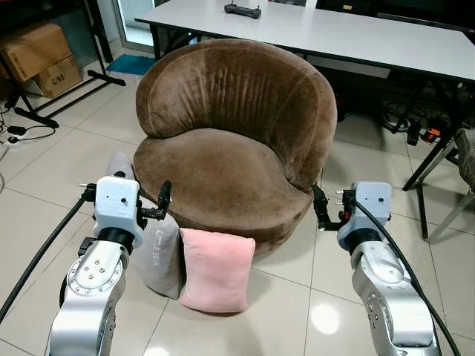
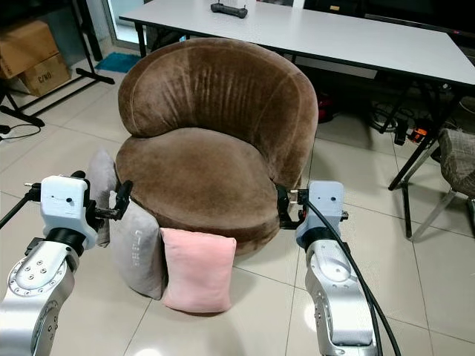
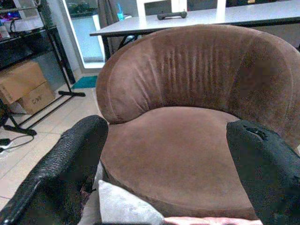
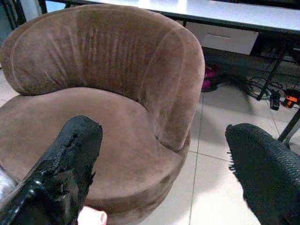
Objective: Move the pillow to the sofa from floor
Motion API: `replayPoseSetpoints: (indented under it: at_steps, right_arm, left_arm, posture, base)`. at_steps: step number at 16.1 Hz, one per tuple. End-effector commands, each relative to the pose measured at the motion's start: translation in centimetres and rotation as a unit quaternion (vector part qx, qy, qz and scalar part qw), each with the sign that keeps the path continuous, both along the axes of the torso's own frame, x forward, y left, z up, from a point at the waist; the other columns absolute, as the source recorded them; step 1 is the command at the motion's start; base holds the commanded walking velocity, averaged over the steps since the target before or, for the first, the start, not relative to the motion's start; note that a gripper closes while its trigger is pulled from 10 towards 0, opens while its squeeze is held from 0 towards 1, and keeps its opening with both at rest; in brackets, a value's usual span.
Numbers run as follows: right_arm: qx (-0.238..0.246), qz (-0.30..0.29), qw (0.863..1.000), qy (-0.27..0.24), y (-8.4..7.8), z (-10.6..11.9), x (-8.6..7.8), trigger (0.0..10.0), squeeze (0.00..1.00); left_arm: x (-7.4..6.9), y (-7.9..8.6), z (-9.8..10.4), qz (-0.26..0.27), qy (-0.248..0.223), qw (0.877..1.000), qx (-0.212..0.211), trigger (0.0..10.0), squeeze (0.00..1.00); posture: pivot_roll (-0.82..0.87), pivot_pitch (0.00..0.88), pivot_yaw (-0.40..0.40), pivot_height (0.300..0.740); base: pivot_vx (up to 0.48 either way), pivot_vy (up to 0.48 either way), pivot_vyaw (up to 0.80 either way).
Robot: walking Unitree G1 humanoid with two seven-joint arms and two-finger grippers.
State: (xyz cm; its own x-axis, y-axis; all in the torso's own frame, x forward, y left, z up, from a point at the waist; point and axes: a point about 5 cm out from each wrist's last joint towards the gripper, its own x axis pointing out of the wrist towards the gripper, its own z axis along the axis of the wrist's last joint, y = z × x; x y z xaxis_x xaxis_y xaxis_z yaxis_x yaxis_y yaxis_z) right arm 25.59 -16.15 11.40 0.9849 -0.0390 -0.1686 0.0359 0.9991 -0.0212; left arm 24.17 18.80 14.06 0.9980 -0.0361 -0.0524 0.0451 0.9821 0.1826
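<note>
A pink pillow (image 1: 217, 268) stands upright on the tiled floor, leaning on the front of the round brown sofa (image 1: 223, 170). A grey pillow (image 1: 157, 256) leans beside it to the left, and another grey one (image 1: 119, 165) peeks out behind that. My left gripper (image 1: 163, 200) hovers open above the grey pillow at the sofa's front left edge. My right gripper (image 1: 320, 208) is open at the sofa's front right edge, above bare floor. In the left wrist view the grey pillow's corner (image 3: 122, 206) lies between the wide-apart fingers (image 3: 70, 159).
A white table (image 1: 334, 30) with a black controller (image 1: 243, 10) stands behind the sofa. Cardboard boxes (image 1: 41, 55) and a black stand's legs (image 1: 44, 111) are at the far left. Cables (image 1: 415, 126), a table leg (image 1: 434, 159) and a chair (image 1: 464, 163) crowd the right.
</note>
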Motion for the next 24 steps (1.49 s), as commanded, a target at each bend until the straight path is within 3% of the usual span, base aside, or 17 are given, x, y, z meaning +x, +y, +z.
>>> replayPoseSetpoints:
  at_steps: [1,5,8,11,12,19,22,24]
  right_arm:
    - [-0.01,-0.01,1.0,-0.011,-0.4,0.5,0.2,10.0,0.0]
    - [-0.04,-0.029,0.999,-0.005,-0.8,0.3,0.4,10.0,0.0]
    - [-0.052,-0.018,0.998,-0.008,-0.8,0.5,0.5,10.0,0.0]
    - [-0.047,-0.056,0.997,-0.015,-1.5,0.7,0.6,10.0,0.0]
    - [-0.072,-0.062,0.995,-0.014,-1.8,0.6,0.6,10.0,0.0]
    - [-0.109,-0.114,0.987,-0.038,-2.7,0.9,0.6,10.0,0.0]
    - [-0.045,-0.045,0.998,-0.019,-1.8,0.4,0.5,10.0,0.0]
    - [-0.028,-0.041,0.999,-0.02,-1.6,0.4,0.5,10.0,0.0]
  left_arm:
    - [0.1,-0.3,0.3,-0.01,-0.009,1.0,-0.004,10.0,0.71]
    - [0.2,-0.3,0.4,-0.012,-0.01,1.0,-0.005,10.0,0.7]
    - [0.2,-0.3,0.4,-0.014,-0.01,1.0,-0.005,10.0,0.71]
    - [0.3,-0.3,0.4,-0.016,-0.011,1.0,-0.003,10.0,0.71]
    - [0.3,-0.3,0.4,-0.017,-0.012,1.0,0.0,10.0,0.71]
    - [0.2,-0.2,0.3,-0.02,-0.013,1.0,0.006,10.0,0.71]
    - [0.1,-0.3,0.2,-0.021,-0.013,1.0,0.005,10.0,0.71]
    - [0.1,-0.3,0.1,-0.021,-0.014,1.0,0.004,10.0,0.71]
  posture:
    - [0.04,0.0,-0.025,0.74]
    - [0.04,0.0,-0.025,0.74]
    - [0.04,0.0,-0.022,0.74]
    - [0.04,0.0,-0.022,0.74]
    - [0.03,0.0,-0.022,0.74]
    - [0.03,0.0,-0.028,0.74]
    - [0.03,0.0,-0.036,0.74]
    - [0.03,0.0,-0.038,0.74]
  base:
    - [0.266,0.0,0.0]
    - [0.301,0.0,0.0]
    - [0.299,0.0,0.67]
    - [0.298,0.0,0.27]
    - [0.3,0.0,0.0]
    - [0.299,0.0,0.0]
    - [0.292,0.0,0.0]
    - [0.298,0.0,0.0]
